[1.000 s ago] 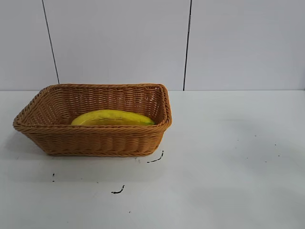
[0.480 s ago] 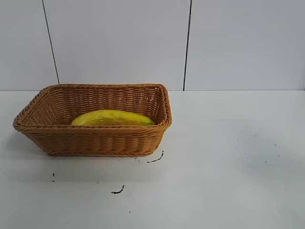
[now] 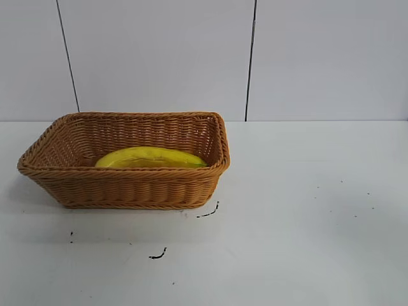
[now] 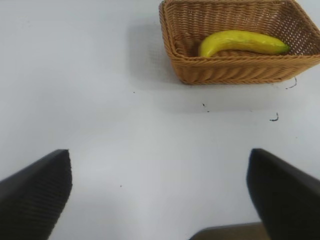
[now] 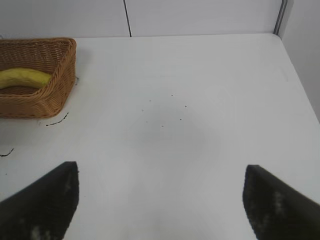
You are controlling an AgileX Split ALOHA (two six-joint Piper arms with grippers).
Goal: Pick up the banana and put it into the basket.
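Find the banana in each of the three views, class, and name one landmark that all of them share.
Exterior view: banana inside the basket, left of centre.
Left wrist view: upper right, in the basket.
Right wrist view: far left edge, in the basket.
Shared landmark: the basket.

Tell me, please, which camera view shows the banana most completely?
The left wrist view: it looks down into the basket, so the whole banana shows, both ends included. In the exterior view the basket's front wall hides the banana's lower part. The right wrist view cuts the banana off at the picture's edge.
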